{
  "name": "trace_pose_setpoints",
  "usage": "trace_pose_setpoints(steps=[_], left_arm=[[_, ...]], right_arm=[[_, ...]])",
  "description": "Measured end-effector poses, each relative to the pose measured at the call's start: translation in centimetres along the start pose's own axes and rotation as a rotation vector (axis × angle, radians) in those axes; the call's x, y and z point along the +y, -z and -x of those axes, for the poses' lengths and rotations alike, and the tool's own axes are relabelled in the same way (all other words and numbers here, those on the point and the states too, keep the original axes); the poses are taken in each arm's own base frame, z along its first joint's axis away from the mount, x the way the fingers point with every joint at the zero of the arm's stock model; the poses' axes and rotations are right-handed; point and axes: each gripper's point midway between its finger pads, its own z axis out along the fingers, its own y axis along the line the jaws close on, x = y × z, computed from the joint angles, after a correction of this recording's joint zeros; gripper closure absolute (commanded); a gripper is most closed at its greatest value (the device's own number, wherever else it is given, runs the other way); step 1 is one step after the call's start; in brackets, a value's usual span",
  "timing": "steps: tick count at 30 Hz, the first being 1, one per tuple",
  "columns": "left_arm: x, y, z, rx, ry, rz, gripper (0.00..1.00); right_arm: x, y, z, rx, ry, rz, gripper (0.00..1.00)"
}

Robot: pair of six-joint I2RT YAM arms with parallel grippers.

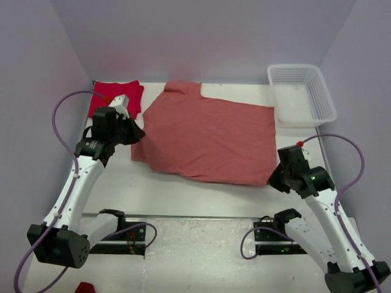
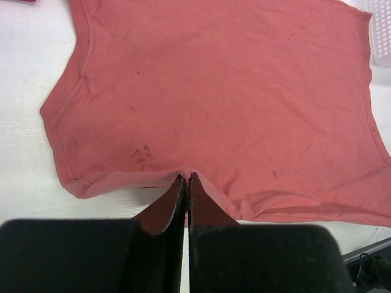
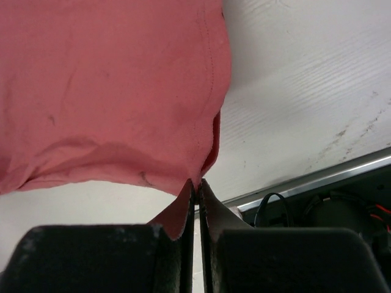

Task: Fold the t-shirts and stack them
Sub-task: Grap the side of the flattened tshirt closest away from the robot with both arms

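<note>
The salmon-pink t-shirt (image 1: pixel 208 137) lies spread across the middle of the table, not yet folded. My left gripper (image 1: pixel 139 135) is shut on its left edge; in the left wrist view the closed fingertips (image 2: pixel 186 178) pinch the near hem of the pink t-shirt (image 2: pixel 226 97). My right gripper (image 1: pixel 273 177) is shut on its near right corner; in the right wrist view the tips (image 3: pixel 196 182) pinch the cloth (image 3: pixel 110 85). The bright red t-shirt (image 1: pixel 116 97) lies folded at the far left, behind my left arm.
A white mesh basket (image 1: pixel 302 93) stands at the far right, its corner also showing in the left wrist view (image 2: pixel 382 36). The table's front rail and cables (image 3: pixel 305 201) are just to the near side of my right gripper. Purple walls enclose the table.
</note>
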Motion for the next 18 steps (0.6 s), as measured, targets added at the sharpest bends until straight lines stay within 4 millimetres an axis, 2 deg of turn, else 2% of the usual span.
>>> trace_pose_setpoints(steps=[9,13,18], left_arm=[[0.2,-0.7,1.6,-0.012,-0.024,0.028,1.00],[0.7,-0.5,2.6,-0.045,-0.030,0.066,1.00],[1.2,-0.6,2.7,-0.049,-0.043,0.094,1.00]], right_arm=[[-0.9,-1.0,-0.7,0.059,-0.005,-0.096,1.00],[-0.9,-1.6,0.1,0.068,0.001,-0.164,1.00],[-1.5,-2.5,1.2,0.055,-0.012,-0.238,1.00]])
